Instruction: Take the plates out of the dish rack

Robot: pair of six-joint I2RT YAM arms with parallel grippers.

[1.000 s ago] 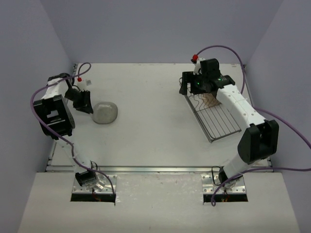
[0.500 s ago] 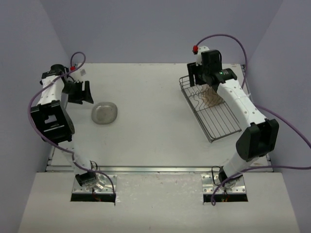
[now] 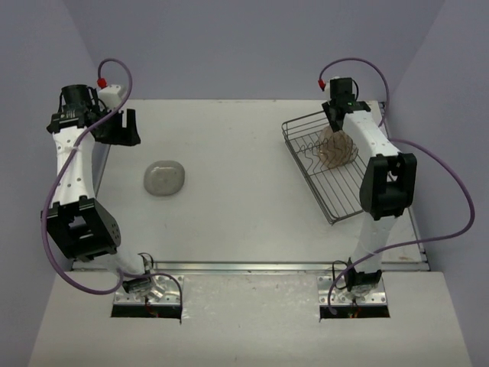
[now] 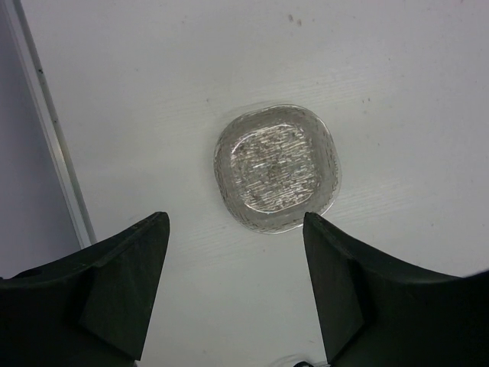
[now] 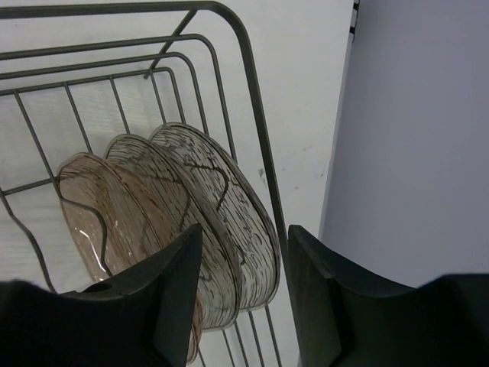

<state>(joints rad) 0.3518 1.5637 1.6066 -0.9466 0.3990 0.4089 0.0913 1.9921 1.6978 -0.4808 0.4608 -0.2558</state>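
Three plates [image 5: 164, 195] stand on edge in the dish rack [image 5: 252, 69], one pinkish-brown and two smoky grey. In the top view they show as a cluster [image 3: 336, 149] at the far end of the rack [image 3: 348, 200]. My right gripper [image 5: 244, 237] is open above them, with its jaws on either side of the outermost plate's rim and the rack's side wire, holding nothing. Another clear plate [image 3: 165, 177] lies flat on the table at the left and also shows in the left wrist view [image 4: 276, 167]. My left gripper [image 4: 233, 229] is open and empty above and behind it.
The rack sits near the table's right edge and the right wall [image 5: 412, 115]. The table's left edge rail [image 4: 46, 130] runs close to the left gripper [image 3: 122, 128]. The right arm's upper link [image 3: 386, 183] stands over the rack's far half.
My left gripper has risen and pulled back toward the far left corner, away from the plate on the table. My right gripper has moved right and back over the plates in the rack.
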